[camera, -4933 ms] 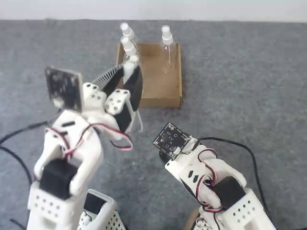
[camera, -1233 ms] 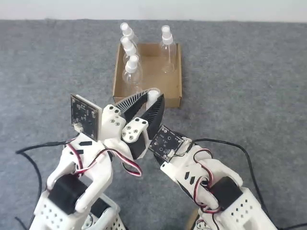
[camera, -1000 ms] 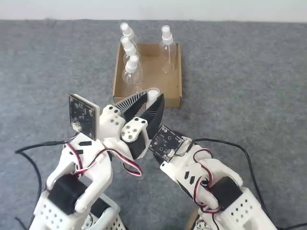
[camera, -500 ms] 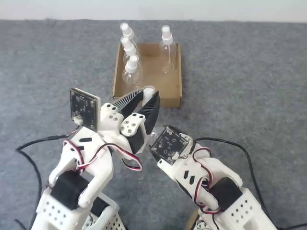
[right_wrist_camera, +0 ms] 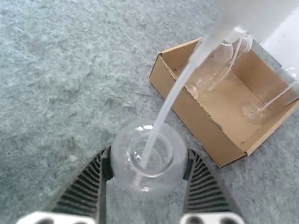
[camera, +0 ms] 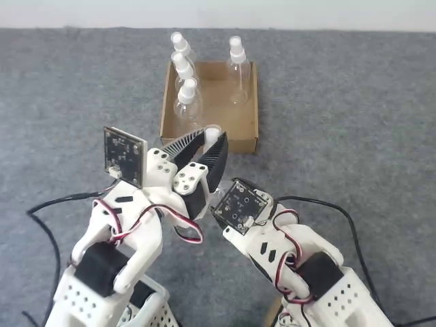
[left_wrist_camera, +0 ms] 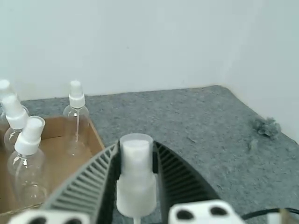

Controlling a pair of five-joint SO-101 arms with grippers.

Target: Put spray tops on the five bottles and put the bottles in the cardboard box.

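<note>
Left end effector (left_wrist_camera: 136, 150) clamped on spray top (left_wrist_camera: 136, 179), now withdrawn from box (camera: 240, 144), tube (right_wrist_camera: 173, 100) inside bottle (right_wrist_camera: 148, 163) grasped by right end effector (right_wrist_camera: 147, 157)

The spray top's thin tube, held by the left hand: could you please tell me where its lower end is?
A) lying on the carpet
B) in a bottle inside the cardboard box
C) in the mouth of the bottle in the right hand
C: in the right wrist view the tube of the spray top in the left hand runs down into the open mouth of the bottle clamped in the right hand.
</note>
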